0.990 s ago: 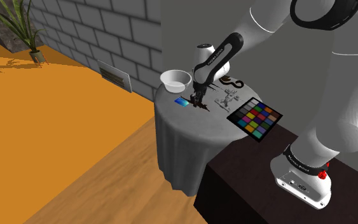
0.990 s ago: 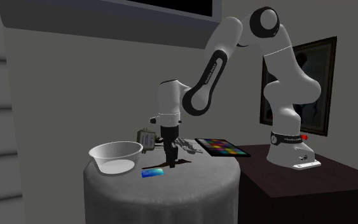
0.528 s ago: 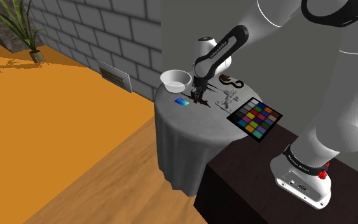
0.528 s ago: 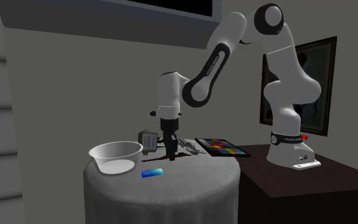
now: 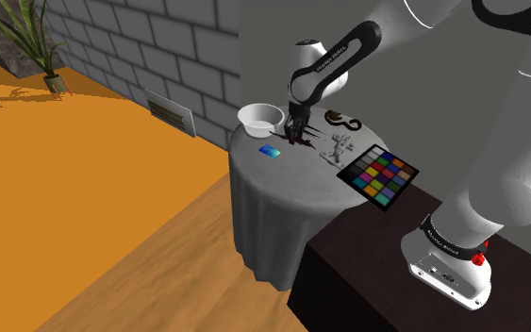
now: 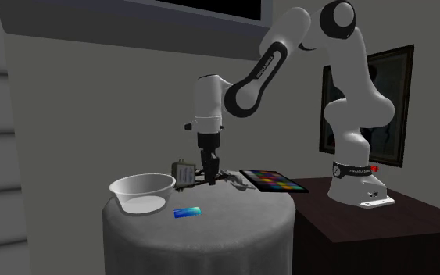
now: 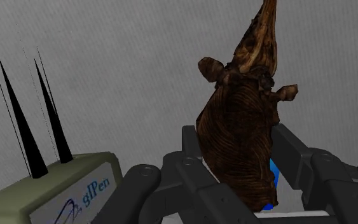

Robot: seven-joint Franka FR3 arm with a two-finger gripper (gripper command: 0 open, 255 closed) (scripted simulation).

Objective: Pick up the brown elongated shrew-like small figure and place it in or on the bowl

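Gripper (image 6: 209,178) clamped on brown shrew figure (image 7: 238,137); fingers (image 7: 190,149) pressing both flanks, pointed snout aimed away from the hand; held above the grey tablecloth (image 5: 271,203), clear of the surface; white bowl (image 6: 141,205) near, toward the second exterior view's left, apart from the figure; blue card (image 6: 187,212) flat on the cloth between bowl and hand; olive box (image 7: 69,191) marked "giPen", black spikes on top, just beside the hand; colour chart (image 5: 377,174) at the table edge nearest the stand.

Shoulder view: round grey-draped table (image 5: 274,215) is carrying white bowl (image 5: 260,117) at 10 o'clock, blue card (image 5: 271,151) at 9, colour chart (image 5: 377,173) at 4.
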